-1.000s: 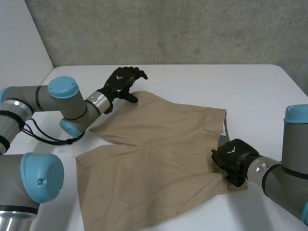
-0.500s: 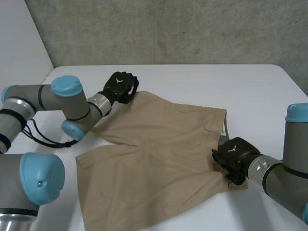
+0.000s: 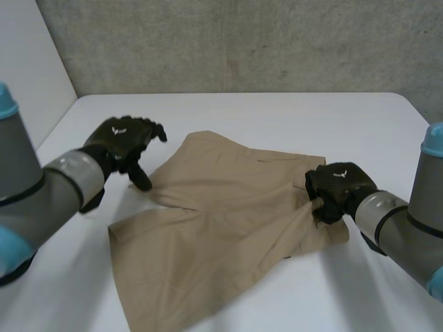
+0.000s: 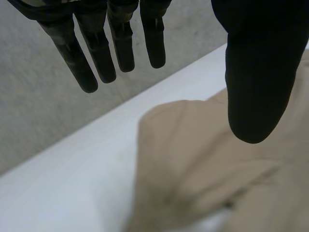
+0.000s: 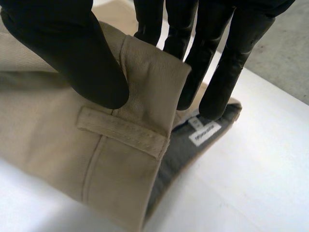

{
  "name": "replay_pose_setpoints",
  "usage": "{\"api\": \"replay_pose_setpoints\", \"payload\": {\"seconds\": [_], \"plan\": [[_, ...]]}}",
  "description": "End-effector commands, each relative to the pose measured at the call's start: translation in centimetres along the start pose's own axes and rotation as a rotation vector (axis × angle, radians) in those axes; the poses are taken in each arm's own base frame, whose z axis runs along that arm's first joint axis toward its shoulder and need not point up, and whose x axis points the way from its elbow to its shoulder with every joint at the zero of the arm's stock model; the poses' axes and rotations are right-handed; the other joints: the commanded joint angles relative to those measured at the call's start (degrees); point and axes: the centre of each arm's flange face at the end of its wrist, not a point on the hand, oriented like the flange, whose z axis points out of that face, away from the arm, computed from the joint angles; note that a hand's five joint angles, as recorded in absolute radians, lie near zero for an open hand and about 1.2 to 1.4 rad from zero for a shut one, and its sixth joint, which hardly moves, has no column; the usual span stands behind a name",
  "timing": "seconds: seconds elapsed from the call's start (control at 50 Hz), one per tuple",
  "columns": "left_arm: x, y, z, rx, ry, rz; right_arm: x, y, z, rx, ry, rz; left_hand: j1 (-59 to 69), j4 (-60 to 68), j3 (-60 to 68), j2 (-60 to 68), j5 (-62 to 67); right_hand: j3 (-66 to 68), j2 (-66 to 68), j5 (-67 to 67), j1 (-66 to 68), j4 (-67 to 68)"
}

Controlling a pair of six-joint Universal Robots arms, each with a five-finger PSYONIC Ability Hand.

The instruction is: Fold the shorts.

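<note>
Tan shorts (image 3: 221, 228) are lying on the white table (image 3: 277, 114): the right hand (image 3: 337, 185) is pinching their waistband at the right edge; the left hand (image 3: 123, 138) is hovering spread, just left of them.

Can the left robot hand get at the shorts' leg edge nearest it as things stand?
Probably yes: the left robot hand is open, right beside that edge of the shorts, with nothing lying between. The right robot hand pinches them at the opposite side, clear of it.

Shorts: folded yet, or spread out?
Spread, not folded: the shorts lie flat across the table; the right hand pinches just the waistband corner, lifting it.
</note>
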Motion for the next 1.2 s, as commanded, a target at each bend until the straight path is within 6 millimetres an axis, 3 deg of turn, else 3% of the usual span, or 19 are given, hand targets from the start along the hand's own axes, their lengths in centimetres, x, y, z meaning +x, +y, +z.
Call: {"api": "replay_pose_setpoints", "payload": {"seconds": [0.02, 0.12, 0.24, 0.4, 0.5, 0.78, 1.2], "plan": [[3.2, 2.8, -5.4, -0.11, 0.067, -0.094, 0.1, -2.0, 1.1, 0.072, -0.003, 0.14, 0.65, 1.51, 0.65, 1.02, 1.74, 12.29, 12.4, 13.79, 24.56, 11.8], [5.1, 4.8, -7.5, -0.187, 0.072, -0.116, 0.6, -4.0, 2.4, 0.134, 0.006, 0.227, 3.83, 4.68, 3.83, 4.2, 4.92, 12.29, 12.4, 13.79, 24.56, 11.8], [7.0, 6.6, -9.0, -0.259, 0.049, -0.154, 0.6, -4.4, 3.4, 0.141, 0.017, 0.234, 15.6, 16.45, 15.6, 15.97, 16.69, 12.29, 12.4, 13.79, 24.56, 11.8], [8.3, 7.7, -10.4, -0.289, 0.014, -0.186, -1.2, -4.0, 3.3, 0.127, -0.024, 0.22, 17.81, 18.66, 17.81, 18.18, 18.9, 12.29, 12.4, 13.79, 24.56, 11.8], [9.6, 7.2, -10.9, -0.262, 0.05, -0.214, -1.4, -4.0, 3.3, 0.132, -0.029, 0.214, 17.31, 18.16, 17.31, 17.68, 18.39, 12.29, 12.4, 13.79, 24.56, 11.8], [11.0, 7.7, -11.3, -0.267, 0.033, -0.226, -0.9, -3.6, 3.6, 0.114, 0.032, 0.216, 16.64, 17.49, 16.63, 17.0, 17.72, 12.29, 12.4, 13.79, 24.56, 11.8], [13.5, 10.3, -10.5, -0.299, -0.03, -0.131, -0.7, -4.1, 3.5, 0.13, 0.036, 0.221, 12.93, 13.78, 12.92, 13.29, 14.01, 12.29, 12.4, 13.79, 24.56, 11.8]]}}
